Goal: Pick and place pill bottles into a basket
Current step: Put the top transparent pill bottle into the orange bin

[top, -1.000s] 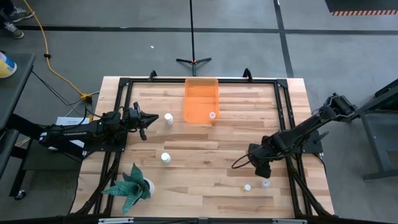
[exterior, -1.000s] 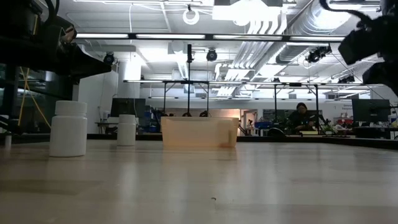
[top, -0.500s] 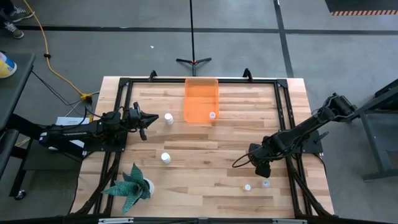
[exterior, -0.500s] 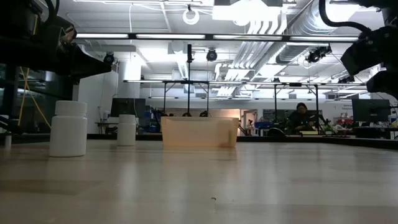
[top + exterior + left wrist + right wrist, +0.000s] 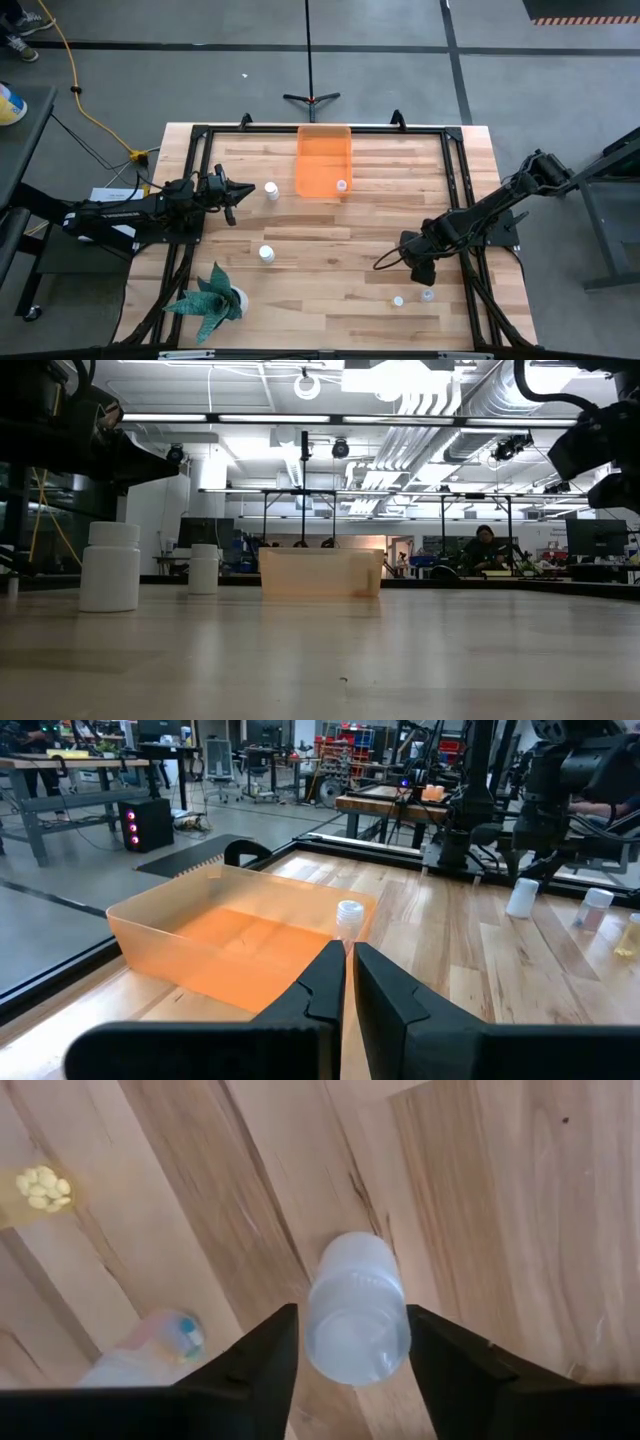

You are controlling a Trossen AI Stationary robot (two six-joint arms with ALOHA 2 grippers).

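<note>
1. No text, label, brand, number or sign can be read in any view.
2. The pill bottles (image 5: 110,565) near the basket (image 5: 323,160) show plain white sides with no legible print.
3. The bottle (image 5: 356,1323) seen from above in the right wrist view carries no readable marking.
4. A white sheet (image 5: 110,196) lies beside the left arm's base, left of the basket; whatever is on it is too small to read.

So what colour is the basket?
Orange, see-through; the basket shows best in the left wrist view.
</note>
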